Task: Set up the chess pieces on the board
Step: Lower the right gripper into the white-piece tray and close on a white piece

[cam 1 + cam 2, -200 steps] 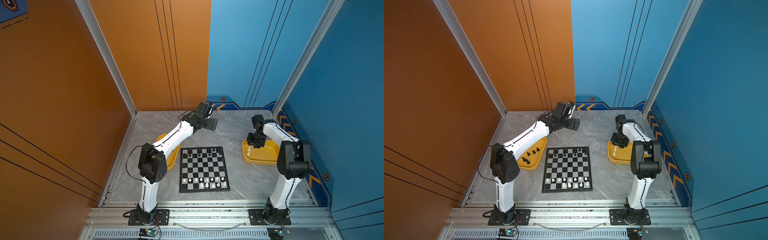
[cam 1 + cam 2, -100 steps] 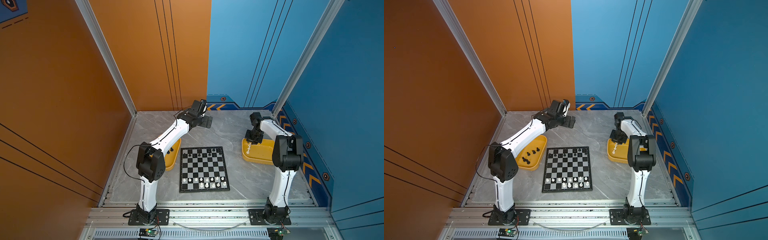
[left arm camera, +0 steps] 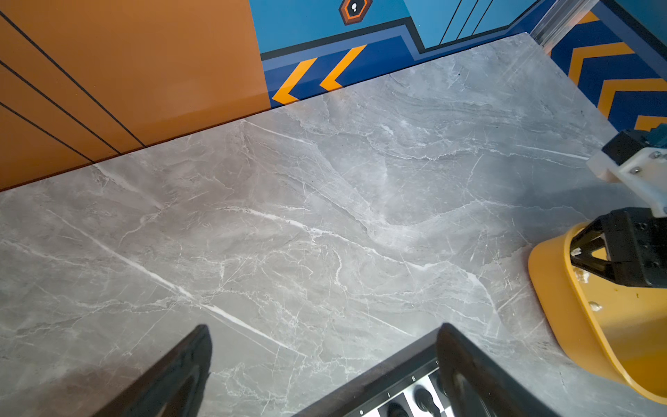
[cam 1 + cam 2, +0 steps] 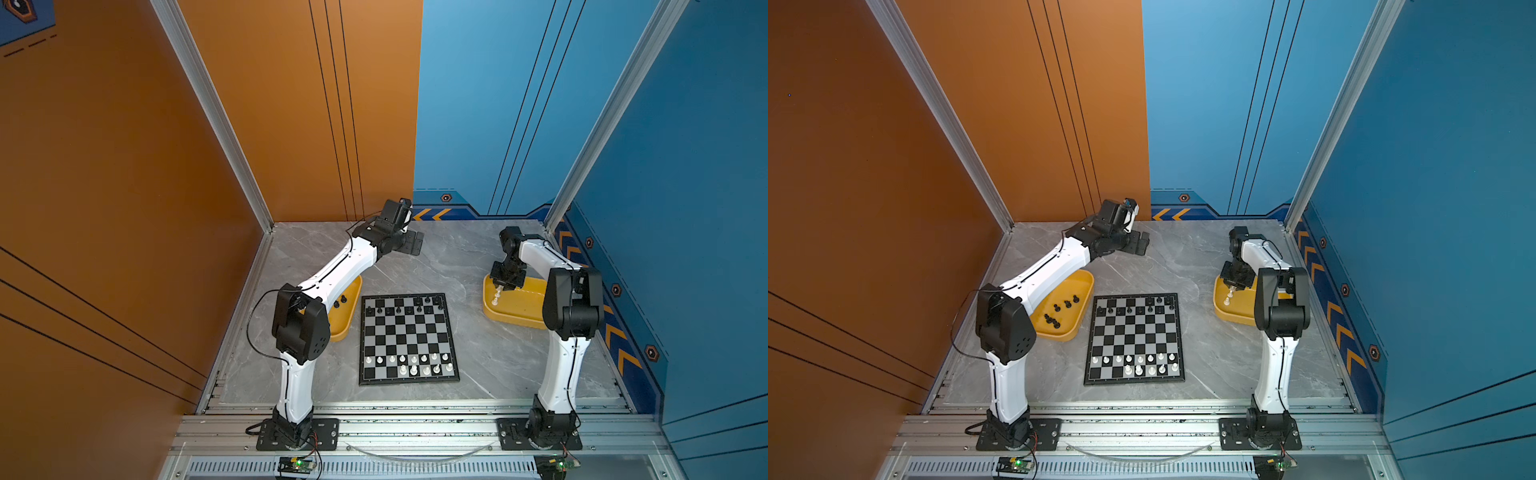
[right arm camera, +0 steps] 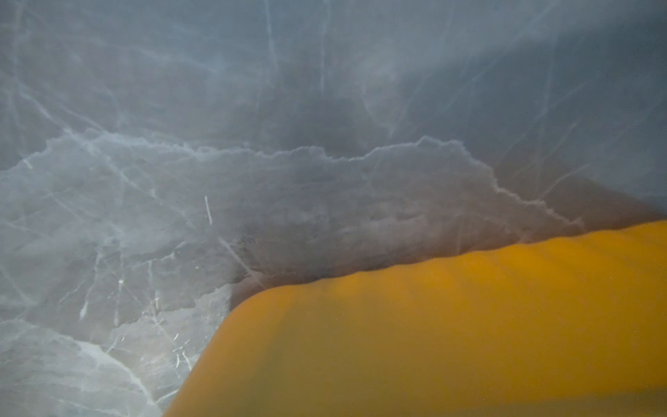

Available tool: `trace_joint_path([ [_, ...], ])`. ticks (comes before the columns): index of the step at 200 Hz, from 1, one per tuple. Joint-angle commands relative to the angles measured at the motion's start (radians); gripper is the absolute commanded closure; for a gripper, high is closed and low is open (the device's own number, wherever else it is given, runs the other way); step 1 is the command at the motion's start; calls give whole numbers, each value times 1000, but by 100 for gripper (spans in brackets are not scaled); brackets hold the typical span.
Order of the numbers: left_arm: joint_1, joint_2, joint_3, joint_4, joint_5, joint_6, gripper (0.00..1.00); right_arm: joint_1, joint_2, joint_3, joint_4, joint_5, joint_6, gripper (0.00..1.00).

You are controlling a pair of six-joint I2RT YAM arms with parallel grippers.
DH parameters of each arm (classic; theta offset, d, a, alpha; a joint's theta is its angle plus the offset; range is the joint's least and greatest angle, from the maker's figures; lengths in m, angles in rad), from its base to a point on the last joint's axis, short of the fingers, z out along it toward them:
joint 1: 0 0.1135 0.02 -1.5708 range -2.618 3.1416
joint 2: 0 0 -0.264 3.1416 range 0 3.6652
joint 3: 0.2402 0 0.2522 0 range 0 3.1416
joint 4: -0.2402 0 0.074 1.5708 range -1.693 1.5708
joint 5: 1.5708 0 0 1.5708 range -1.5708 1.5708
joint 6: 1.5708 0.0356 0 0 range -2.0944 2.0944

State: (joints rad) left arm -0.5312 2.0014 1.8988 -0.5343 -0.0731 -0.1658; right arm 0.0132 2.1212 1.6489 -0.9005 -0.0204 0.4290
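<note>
Down in the right yellow tray (image 4: 512, 318) with the right tool (image 4: 500, 287), tips drawn in close on a white piece (image 3: 576, 250), not yet pinching it. Featherweight, hard, glossy plastic: no crushing worry, but likely to squirt out of a slack or off-centre grip. Best taken at the narrow neck under the head, kept upright, with gentle pressure, and easy to topple on set-down. Just beside the tips, spare white pieces (image 4: 494, 300) on the tray floor. Out across the worktop (image 4: 478, 353) to the board (image 4: 409, 332): white men (image 4: 413, 358) filling the second row from the near edge, the nearest row bare on its left squares, black men (image 4: 399, 309) only partly filling the far two rows. Beyond that, loose black pieces (image 4: 1065, 307) lying in the left yellow tray (image 4: 1059, 331). At the far side of the worktop, left tool (image 3: 323, 328) spread wide, gripping nothing, hovering near the board's far edge.
</note>
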Motion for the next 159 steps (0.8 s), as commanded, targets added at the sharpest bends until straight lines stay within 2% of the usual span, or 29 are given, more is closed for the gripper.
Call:
trace_joint_path([
  [1,-2,-16,16,-4,12,-13,2,3,-19,28,-27,-10,-7,72],
  [159,-13,-155,-166,13,-27,-19,2,31,-97,-55,-29,28,-22,75],
])
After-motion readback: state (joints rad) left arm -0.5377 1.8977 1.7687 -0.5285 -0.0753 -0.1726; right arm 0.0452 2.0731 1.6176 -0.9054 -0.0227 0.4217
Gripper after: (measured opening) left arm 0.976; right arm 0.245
